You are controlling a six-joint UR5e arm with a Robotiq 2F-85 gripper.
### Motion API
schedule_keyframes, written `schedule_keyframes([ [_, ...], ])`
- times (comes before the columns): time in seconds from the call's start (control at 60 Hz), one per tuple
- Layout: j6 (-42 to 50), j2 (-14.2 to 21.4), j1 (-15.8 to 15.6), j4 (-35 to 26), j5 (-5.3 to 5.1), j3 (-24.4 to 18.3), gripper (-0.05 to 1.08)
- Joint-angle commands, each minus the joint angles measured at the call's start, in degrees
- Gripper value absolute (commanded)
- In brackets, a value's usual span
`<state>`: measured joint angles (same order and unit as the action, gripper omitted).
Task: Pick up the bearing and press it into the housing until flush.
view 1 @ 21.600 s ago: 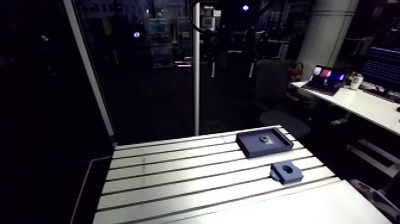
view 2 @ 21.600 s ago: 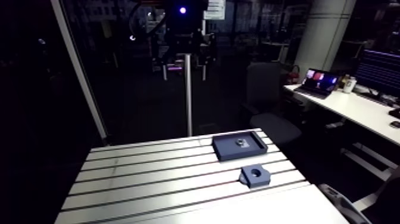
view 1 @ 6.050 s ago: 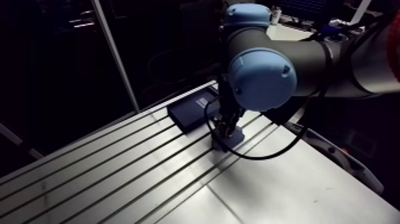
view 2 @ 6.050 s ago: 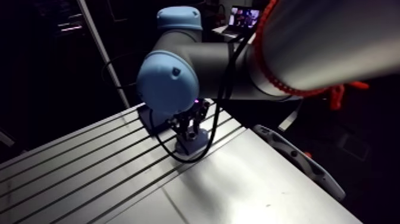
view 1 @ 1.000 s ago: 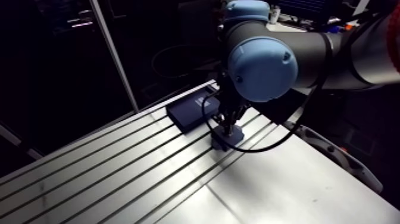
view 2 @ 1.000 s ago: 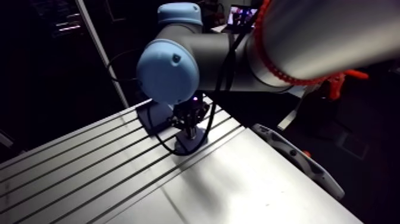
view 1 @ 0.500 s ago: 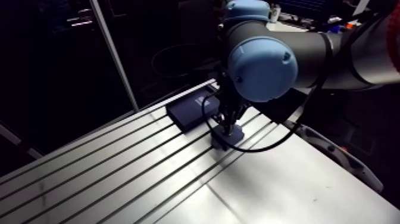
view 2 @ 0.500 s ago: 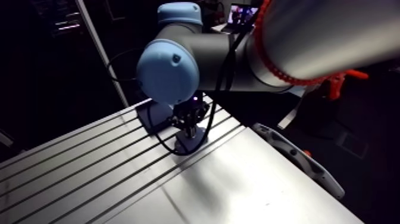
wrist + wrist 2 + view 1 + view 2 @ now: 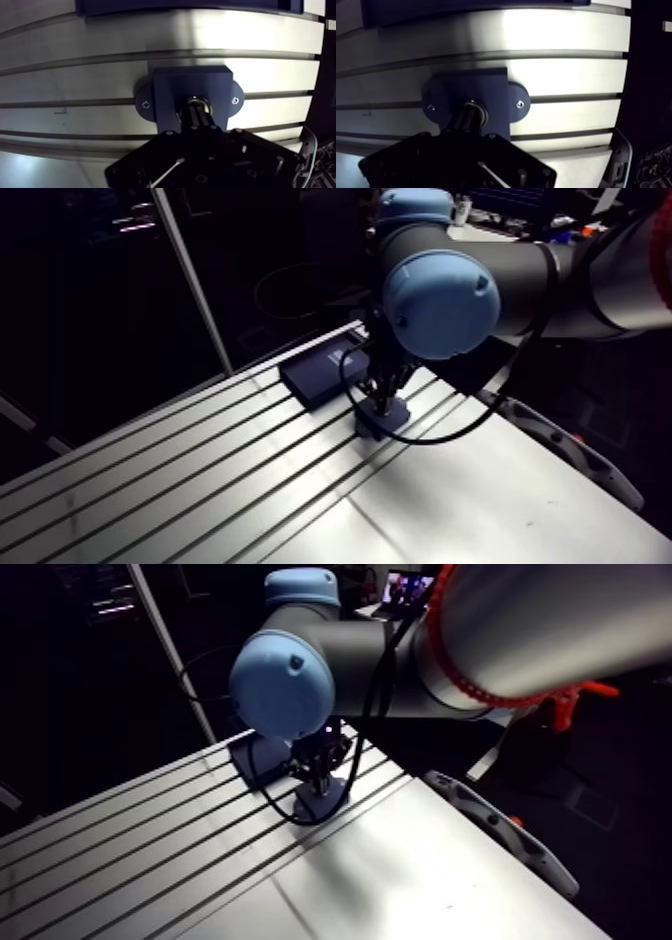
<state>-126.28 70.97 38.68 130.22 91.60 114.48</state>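
Black metal of the pincer [image 9: 199, 109] fills the near part of the wrist view. Its two fingers [image 9: 195, 120] are pressed together into one narrow column, and nothing is held between them. Their tips come down on the bearing [image 9: 207, 105], and a part of its bright ring shows beside them. The bearing sits in the bore in the middle of the housing [image 9: 172, 87], a dark blue block with a rounded ear and a screw on each side. I cannot tell whether the ring is flush with the top of the block. The housing lies flat on the counter [image 9: 75, 75], over one of its slots. Beyond the housing and apart from it, only the near wall of the dark blue tray [image 9: 175, 6] is seen.

The arm view gives what the wrist view does not: the whole tray, and the long slotted counter running away from it. There the bearing is hidden, and the fingers are too small and dark to read. The pincer stands over the housing, below the blue joint cap [image 9: 440, 298].

Compared with the picture just before, nothing has moved. In the earliest pictures the open pincer hung at the top of the view, the bearing lay in the tray and the bore was empty.
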Motion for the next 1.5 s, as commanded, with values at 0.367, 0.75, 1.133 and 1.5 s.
schedule_keyframes([
  [0.367, -0.24, -0.01, 0.09, 0.0, 0.02, 0.27, 1.07],
  [0.75, -0.24, -0.17, 0.02, 0.0, 0.02, 0.44, 1.07],
  [1.133, -0.33, -0.44, 0.09, 0.09, 0.01, 0.44, 1.07],
  [1.5, -0.33, -0.53, 0.09, 0.09, -0.07, 0.44, 1.07],
])
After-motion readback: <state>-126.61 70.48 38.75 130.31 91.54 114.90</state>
